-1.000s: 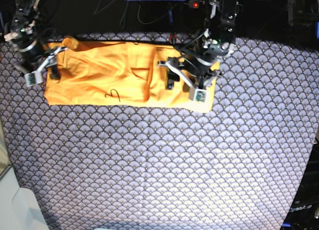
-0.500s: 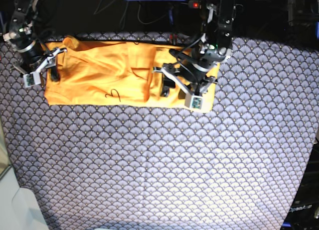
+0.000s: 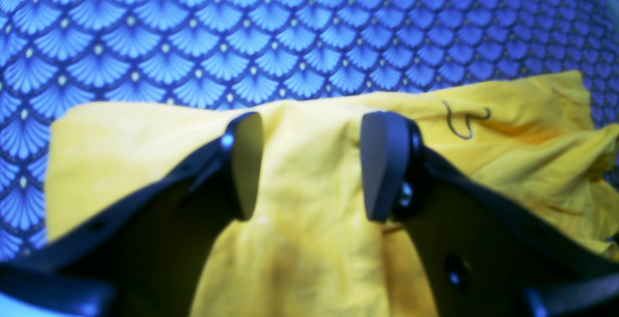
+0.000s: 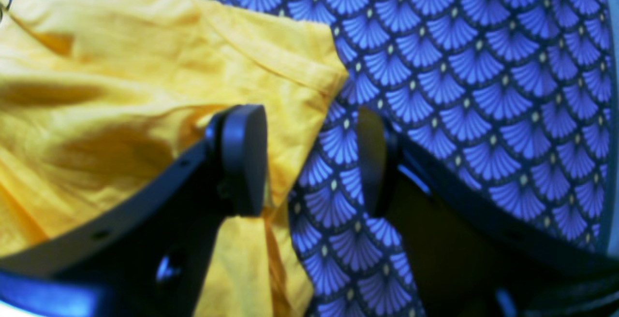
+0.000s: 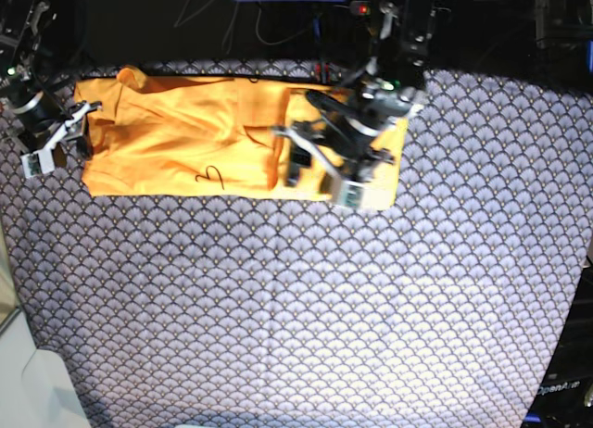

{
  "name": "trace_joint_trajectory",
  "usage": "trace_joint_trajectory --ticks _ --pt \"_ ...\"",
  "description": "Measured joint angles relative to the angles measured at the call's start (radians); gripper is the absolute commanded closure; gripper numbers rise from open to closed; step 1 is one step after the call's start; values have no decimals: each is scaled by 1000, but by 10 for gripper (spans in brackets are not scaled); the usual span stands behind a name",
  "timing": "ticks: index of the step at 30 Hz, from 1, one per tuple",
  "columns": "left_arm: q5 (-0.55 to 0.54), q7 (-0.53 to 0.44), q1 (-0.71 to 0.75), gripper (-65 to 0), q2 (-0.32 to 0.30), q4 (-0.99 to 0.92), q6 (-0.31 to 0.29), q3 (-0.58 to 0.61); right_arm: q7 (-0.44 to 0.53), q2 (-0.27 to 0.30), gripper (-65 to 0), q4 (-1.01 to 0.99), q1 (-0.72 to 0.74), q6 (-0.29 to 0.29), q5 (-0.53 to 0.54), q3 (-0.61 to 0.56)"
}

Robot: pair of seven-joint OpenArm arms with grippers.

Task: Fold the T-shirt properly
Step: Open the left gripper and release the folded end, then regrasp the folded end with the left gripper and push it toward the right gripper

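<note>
Lying flat as a long folded band along the far edge of the navy cloth with a white fan-scale pattern [image 5: 306, 298], plain orange-yellow short-sleeved cotton T-shirt [image 5: 185, 136], soft and wrinkled, long axis parallel to that edge. Small dark squiggle mark [image 5: 210, 175] near the garment's near hem, also visible in the left wrist view [image 3: 464, 121].

Left gripper [image 5: 320, 173] poised over the end of the T-shirt [image 3: 309, 172] nearer the cloth's right side as seen from the base camera; fingers [image 3: 246, 162] spread wide, yellow fabric visible between them, nothing clamped. Contact with the fabric: cannot tell.

Right gripper [image 5: 51, 145] placed at the opposite end of the garment, by the far left corner of the cloth in the base view; fingers [image 4: 242, 157] likewise parted wide, empty. One finger above the T-shirt's [image 4: 145, 90] hemmed edge, the other above bare patterned cloth [image 4: 483, 65], the garment's edge running between the two.

Folded corner of the T-shirt pointing toward open patterned cloth in the right wrist view.
</note>
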Motion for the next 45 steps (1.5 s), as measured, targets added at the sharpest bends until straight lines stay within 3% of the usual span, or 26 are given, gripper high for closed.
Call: trace_joint_trajectory --ticks 3,8,19,23,26,45 --pt "-9 -9 -7 -320 9 -33 5 84 0 0 -312 0 -1 0 0 0" --pt "-7 -7 -9 -320 1 -97 159 113 -1 0 -312 0 -1 0 0 0" --pt "-3 -5 21 -318 -6 -44 181 108 -1 -3 -312 0 -4 0 -1 0" --pt "-4 -9 16 -319 -16 -47 279 113 -1 -3 -312 0 -4 0 0 0" --pt "-10 -8 13 -319 -39 -67 309 119 -1 -3 -312 0 -4 0 -1 0" --pt "-11 -17 -25 -319 -37 -118 307 186 -1 -5 -312 0 -4 0 0 -2"
